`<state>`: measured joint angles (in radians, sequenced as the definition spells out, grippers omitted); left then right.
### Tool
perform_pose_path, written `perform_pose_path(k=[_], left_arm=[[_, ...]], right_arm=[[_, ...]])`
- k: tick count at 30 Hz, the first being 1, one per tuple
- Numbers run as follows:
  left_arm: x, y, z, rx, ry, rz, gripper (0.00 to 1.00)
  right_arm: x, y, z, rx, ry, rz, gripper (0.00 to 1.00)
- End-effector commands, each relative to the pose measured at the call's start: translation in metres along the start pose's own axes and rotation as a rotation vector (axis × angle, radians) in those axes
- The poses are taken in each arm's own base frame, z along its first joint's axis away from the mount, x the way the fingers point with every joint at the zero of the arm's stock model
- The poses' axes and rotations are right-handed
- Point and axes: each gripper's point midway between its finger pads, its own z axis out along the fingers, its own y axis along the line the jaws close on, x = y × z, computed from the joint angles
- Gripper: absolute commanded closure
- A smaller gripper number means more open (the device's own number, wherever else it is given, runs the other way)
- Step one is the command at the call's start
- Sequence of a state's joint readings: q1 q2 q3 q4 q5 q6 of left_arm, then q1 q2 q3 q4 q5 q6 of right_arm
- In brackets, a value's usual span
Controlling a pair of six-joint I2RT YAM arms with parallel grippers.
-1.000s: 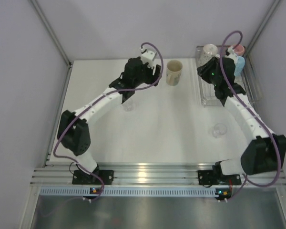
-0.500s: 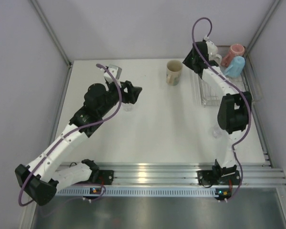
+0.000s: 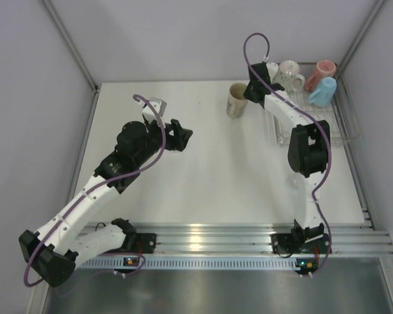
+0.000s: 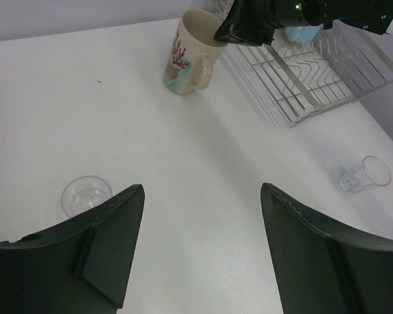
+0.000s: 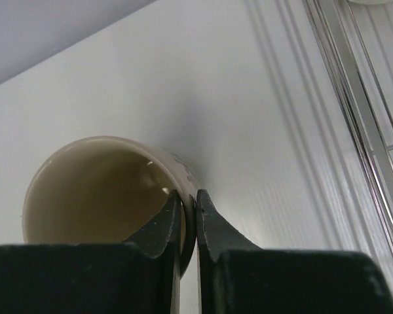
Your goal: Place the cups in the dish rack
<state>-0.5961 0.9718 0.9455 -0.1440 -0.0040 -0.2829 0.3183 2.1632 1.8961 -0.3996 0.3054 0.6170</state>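
The cream patterned mug (image 3: 236,100) stands on the white table just left of the dish rack (image 3: 337,124). My right gripper (image 3: 251,89) is shut on its rim, one finger inside and one outside, as the right wrist view shows (image 5: 188,195) on the mug (image 5: 92,190). The white patterned mug (image 3: 290,73), the pinkish-red mug (image 3: 325,68) and the light blue mug (image 3: 319,91) sit at the rack's far end. My left gripper (image 3: 182,134) is open and empty over the table, well left of the cream mug (image 4: 187,55).
A small clear glass (image 4: 86,195) stands by my left gripper (image 4: 203,190). Another clear glass (image 4: 365,175) stands near the rack's (image 4: 327,72) near end. Grey walls close in the table on three sides.
My right gripper has moved left from over the rack to the cream mug and closed on its rim. My left arm has drawn back from beside that mug toward the table's middle left.
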Motion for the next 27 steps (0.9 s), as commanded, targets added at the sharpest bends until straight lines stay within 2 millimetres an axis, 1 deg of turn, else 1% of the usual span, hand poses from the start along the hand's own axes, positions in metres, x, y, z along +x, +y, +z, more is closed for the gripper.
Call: perform_pose_path(k=[1,2,3,4,5,6,7,8,9,10,11,12,13,14,15,16,17,18,19,20,21,22,23,24,25,27], left_arm=[[-0.001,0.004,0.009,-0.022,-0.005,0.002,0.23],[-0.003,0.004,0.012,-0.026,-0.004,0.002,0.23],[0.0,0.006,0.017,-0.035,0.011,0.007,0.24],[0.0,0.006,0.021,-0.04,0.019,0.009,0.25],[0.005,0.01,0.031,-0.064,0.047,0.009,0.25],[0.004,0.01,0.036,-0.071,0.056,-0.005,0.26],[0.005,0.01,0.041,-0.074,0.067,-0.01,0.27],[0.01,0.009,0.053,-0.07,0.095,-0.015,0.28],[0.009,0.008,0.058,-0.071,0.103,-0.033,0.29],[0.013,0.007,0.064,-0.068,0.123,-0.044,0.3],[0.014,0.002,0.069,-0.048,0.133,-0.055,0.3],[0.018,0.001,0.079,-0.05,0.151,-0.076,0.31],[0.018,0.001,0.083,-0.053,0.155,-0.086,0.31],[0.019,0.0,0.087,-0.054,0.16,-0.1,0.33],[0.021,0.0,0.095,-0.058,0.17,-0.105,0.33],[0.023,-0.005,0.098,-0.026,0.184,-0.115,0.34],[0.025,-0.006,0.102,-0.025,0.193,-0.126,0.34],[0.029,-0.007,0.108,-0.022,0.208,-0.133,0.34],[0.032,-0.007,0.111,-0.022,0.217,-0.138,0.35],[0.035,-0.006,0.113,-0.027,0.224,-0.154,0.37],[0.04,-0.005,0.114,-0.033,0.237,-0.165,0.37],[0.051,-0.002,0.115,-0.048,0.263,-0.178,0.37],[0.057,-0.002,0.115,-0.054,0.276,-0.208,0.38],[0.062,-0.001,0.115,-0.06,0.286,-0.222,0.38],[0.07,0.001,0.114,-0.07,0.304,-0.234,0.38],[0.078,0.002,0.116,-0.081,0.322,-0.254,0.38]], right_arm=[[-0.019,0.023,-0.022,-0.032,-0.055,-0.014,0.99],[-0.02,0.024,-0.026,-0.037,-0.056,-0.013,1.0],[-0.022,0.026,-0.037,-0.048,-0.062,-0.011,1.0],[-0.022,0.027,-0.043,-0.053,-0.063,-0.011,1.0],[-0.013,0.023,-0.046,-0.045,-0.049,-0.015,1.0],[-0.02,0.03,-0.065,-0.071,-0.071,-0.007,1.0],[-0.018,0.03,-0.072,-0.069,-0.078,-0.009,1.0],[-0.003,0.024,-0.075,-0.06,-0.054,-0.022,1.0],[-0.005,0.033,-0.094,-0.095,-0.072,-0.017,1.0],[-0.001,0.034,-0.101,-0.105,-0.072,-0.017,1.0],[0.019,0.026,-0.102,-0.093,-0.045,-0.032,1.0],[0.019,0.034,-0.12,-0.128,-0.067,-0.034,1.0],[0.022,0.036,-0.127,-0.134,-0.08,-0.032,1.0],[0.043,0.036,-0.132,-0.137,-0.056,-0.058,1.0],[0.042,0.037,-0.145,-0.151,-0.07,-0.054,1.0],[0.046,0.04,-0.15,-0.164,-0.076,-0.051,1.0],[0.064,0.041,-0.155,-0.173,-0.05,-0.06,1.0],[0.065,0.044,-0.164,-0.194,-0.053,-0.051,1.0],[0.069,0.044,-0.168,-0.199,-0.054,-0.047,1.0],[0.08,0.044,-0.172,-0.205,-0.039,-0.046,1.0],[0.078,0.044,-0.18,-0.215,-0.051,-0.038,1.0],[0.081,0.044,-0.183,-0.221,-0.05,-0.035,1.0],[0.088,0.046,-0.187,-0.232,-0.045,-0.034,1.0],[0.087,0.047,-0.191,-0.237,-0.052,-0.031,1.0],[0.089,0.047,-0.192,-0.233,-0.056,-0.028,1.0],[0.093,0.052,-0.198,-0.25,-0.053,-0.03,1.0]])
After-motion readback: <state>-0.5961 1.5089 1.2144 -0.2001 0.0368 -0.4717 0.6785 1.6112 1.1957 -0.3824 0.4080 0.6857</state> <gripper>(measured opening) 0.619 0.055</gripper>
